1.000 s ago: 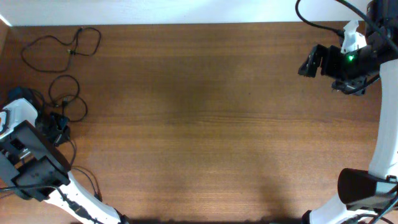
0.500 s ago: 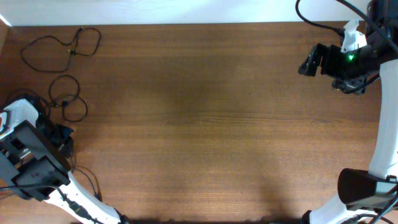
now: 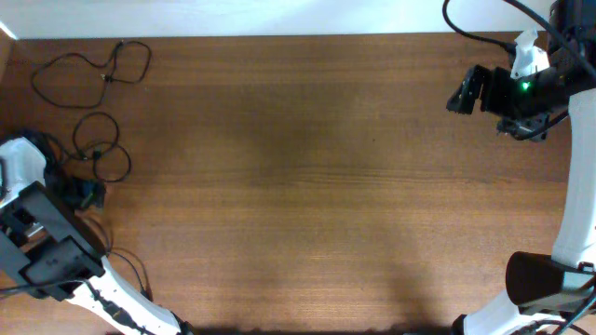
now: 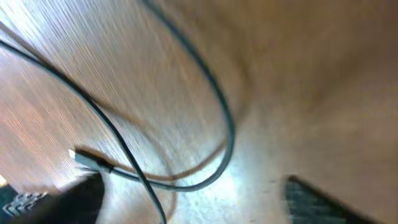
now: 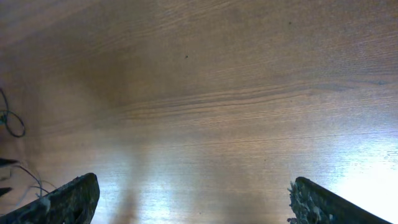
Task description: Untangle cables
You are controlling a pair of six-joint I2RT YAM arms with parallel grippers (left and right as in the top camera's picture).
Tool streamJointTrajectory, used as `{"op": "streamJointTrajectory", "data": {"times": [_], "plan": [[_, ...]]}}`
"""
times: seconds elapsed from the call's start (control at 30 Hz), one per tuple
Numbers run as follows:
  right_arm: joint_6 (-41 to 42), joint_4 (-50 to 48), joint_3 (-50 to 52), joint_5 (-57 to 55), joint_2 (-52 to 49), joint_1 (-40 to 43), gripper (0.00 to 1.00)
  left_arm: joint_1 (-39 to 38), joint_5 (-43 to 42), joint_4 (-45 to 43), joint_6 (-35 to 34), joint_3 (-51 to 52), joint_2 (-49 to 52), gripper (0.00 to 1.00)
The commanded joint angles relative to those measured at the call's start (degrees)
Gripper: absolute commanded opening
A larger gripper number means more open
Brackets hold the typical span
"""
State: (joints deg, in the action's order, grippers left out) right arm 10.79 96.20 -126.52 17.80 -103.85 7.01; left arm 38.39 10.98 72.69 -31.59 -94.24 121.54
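Two separate cables lie at the table's far left: one wide loose loop point(image 3: 110, 77) near the back edge and one double loop point(image 3: 97, 150) just in front of it. My left gripper point(image 3: 82, 194) sits right below the double loop, open. The blurred left wrist view shows a dark cable point(image 4: 229, 124) curving over the wood, a thinner strand point(image 4: 112, 124) crossing it, and a small plug end point(image 4: 84, 160). The left gripper point(image 4: 193, 208) grips none of these. My right gripper point(image 3: 461, 93) hovers open at the far right, with bare wood under the right gripper point(image 5: 193, 202).
The table's left edge runs close beside the left arm point(image 3: 42, 242). Thick black robot cables point(image 3: 130, 274) trail near that arm's base. In the right wrist view a bit of cable point(image 5: 9, 118) shows at the far left edge. The right arm's base point(image 3: 545, 279) stands at the front right.
My left gripper's jaws have gone from nearly shut to wide apart, and it has shifted slightly left and toward the front. The cable loops lie as before. The right arm has not moved.
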Motion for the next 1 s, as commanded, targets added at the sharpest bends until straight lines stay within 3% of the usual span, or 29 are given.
{"op": "streamJointTrajectory", "data": {"times": [0.0, 0.4, 0.5, 0.73, 0.93, 0.97], "plan": [[0.4, 0.1, 0.0, -0.3, -0.7, -0.3, 0.98, 1.4, -1.1, 1.0, -3.8, -3.5, 0.6, 0.99], [0.4, -0.6, 0.0, -0.3, -0.7, -0.3, 0.98, 18.5, -2.0, -2.2, -5.2, -3.5, 0.6, 0.99], [0.4, -0.9, 0.0, -0.3, -0.7, -0.3, 0.98, 22.4, -1.6, -3.7, -2.0, -3.5, 0.6, 0.99], [0.4, -0.5, 0.0, -0.3, -0.7, -0.3, 0.98, 27.6, 14.5, -3.9, -2.0, -3.4, 0.6, 0.99], [0.4, -0.4, 0.0, -0.3, -0.7, -0.3, 0.98, 33.1, 8.1, -8.2, -1.7, -3.3, 0.6, 1.00], [0.4, -0.4, 0.0, -0.3, -0.7, -0.3, 0.98, 33.9, 6.9, -9.6, -0.1, -3.3, 0.6, 0.95]]}}
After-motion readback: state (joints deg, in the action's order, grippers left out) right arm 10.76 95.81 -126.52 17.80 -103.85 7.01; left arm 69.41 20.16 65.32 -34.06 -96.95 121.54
